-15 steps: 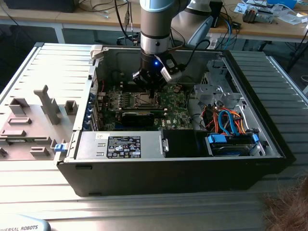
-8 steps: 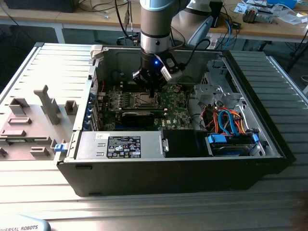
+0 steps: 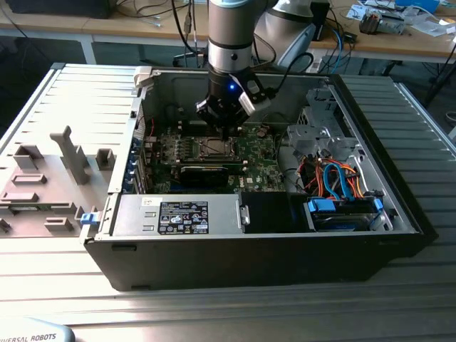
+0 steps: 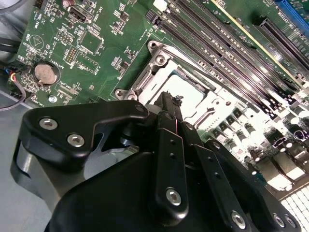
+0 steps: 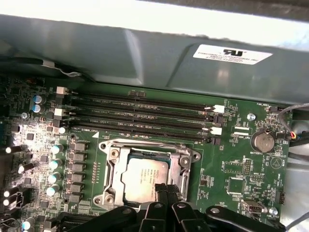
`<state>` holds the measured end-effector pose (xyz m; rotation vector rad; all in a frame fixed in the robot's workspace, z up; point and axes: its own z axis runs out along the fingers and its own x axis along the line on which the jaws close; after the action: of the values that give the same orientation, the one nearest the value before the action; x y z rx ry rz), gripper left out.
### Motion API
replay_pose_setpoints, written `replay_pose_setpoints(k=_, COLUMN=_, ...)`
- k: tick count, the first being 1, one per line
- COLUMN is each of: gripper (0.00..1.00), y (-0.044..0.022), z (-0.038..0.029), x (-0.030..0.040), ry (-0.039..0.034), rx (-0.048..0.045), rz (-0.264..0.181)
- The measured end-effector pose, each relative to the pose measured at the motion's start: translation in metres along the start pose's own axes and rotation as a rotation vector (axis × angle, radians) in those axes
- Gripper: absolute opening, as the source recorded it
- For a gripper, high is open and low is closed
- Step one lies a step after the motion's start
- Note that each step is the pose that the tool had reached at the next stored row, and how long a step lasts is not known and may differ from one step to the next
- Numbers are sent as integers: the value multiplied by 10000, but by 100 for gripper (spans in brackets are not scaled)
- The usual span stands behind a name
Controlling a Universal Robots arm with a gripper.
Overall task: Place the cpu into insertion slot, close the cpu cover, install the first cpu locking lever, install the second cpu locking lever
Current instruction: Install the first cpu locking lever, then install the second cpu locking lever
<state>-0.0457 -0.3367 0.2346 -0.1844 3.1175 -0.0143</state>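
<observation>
Already the cpu [image 5: 145, 178] lies flat in the socket just below the centre of the first wrist view, its dull silvery top showing through the square window of the cpu cover [image 5: 112, 169], which lies down around it. That suggests the chip has been seated and the frame lowered to keep it square. The gripper [image 5: 164, 189] stands at the bottom centre of that view, its black fingers drawn together into a narrow tip with nothing between them, the tip at the chip's near edge, probably to press rather than grasp. In the exterior view the gripper [image 3: 226, 132] hangs over the motherboard [image 3: 260, 153] near the frame's centre.
</observation>
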Motion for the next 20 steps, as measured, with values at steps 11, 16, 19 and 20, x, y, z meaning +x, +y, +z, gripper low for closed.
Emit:
replay_pose_setpoints(k=11, gripper=11, y=0, z=-7, x=0, ry=0, rx=0, rz=0)
replay_pose_setpoints(k=16, gripper=11, y=-24, z=-7, x=3, ry=0, rx=1, rz=0)
replay_pose_setpoints(k=19, gripper=11, y=-64, z=-6, x=7, ry=-1, rx=0, rz=0)
replay_pose_setpoints(k=20, gripper=11, y=-72, z=-6, x=9, ry=0, rx=0, rz=0)
